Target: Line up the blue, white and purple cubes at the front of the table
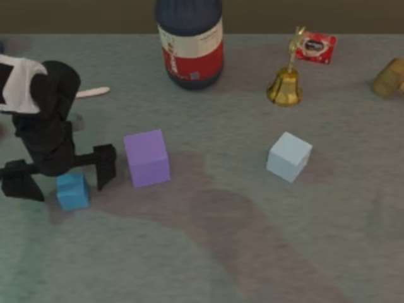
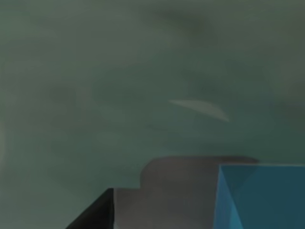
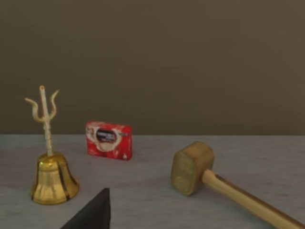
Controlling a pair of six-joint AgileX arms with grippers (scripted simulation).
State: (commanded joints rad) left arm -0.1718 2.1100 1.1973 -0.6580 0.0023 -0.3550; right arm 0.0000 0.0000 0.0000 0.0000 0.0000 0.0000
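Here the left gripper (image 1: 59, 172) hangs spread wide over the blue cube (image 1: 73, 191) near the table's (image 1: 265, 252) left edge, gripping nothing; it should centre and descend before closing, clear of the purple cube (image 1: 147, 158).

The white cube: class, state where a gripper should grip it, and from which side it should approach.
Grip the white cube on two opposite flat side faces, coming straight down from above. It rests flat on the table, turned slightly askew, with free space all round, so the fingers should be turned to match its faces.
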